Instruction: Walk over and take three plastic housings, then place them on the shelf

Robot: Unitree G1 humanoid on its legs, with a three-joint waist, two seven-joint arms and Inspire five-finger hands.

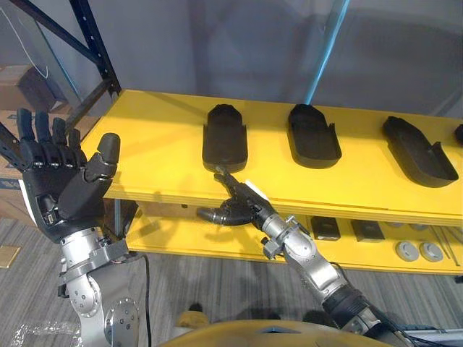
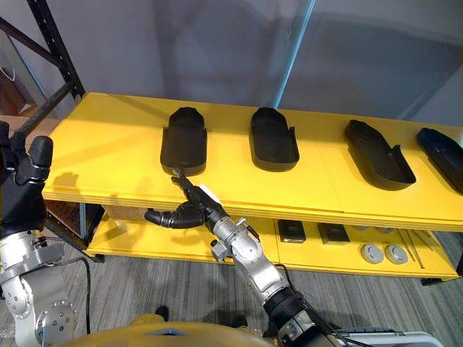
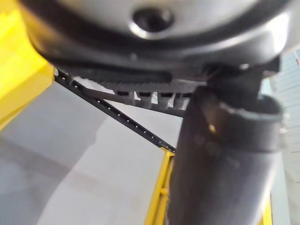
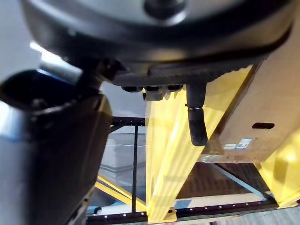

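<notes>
Shelf check: four black plastic housings lie in a row on the yellow top shelf board: the leftmost housing, second housing, third housing and fourth housing. Both hands are empty, so I judge placing essentially done (I cannot tell which three are mine). Each lies flat, long axis front to back, rounded end toward the wall. The left hand is raised, fingers straight and spread. The right hand is at the shelf's front edge, thumb splayed, one finger reaching the leftmost housing's near end.
</notes>
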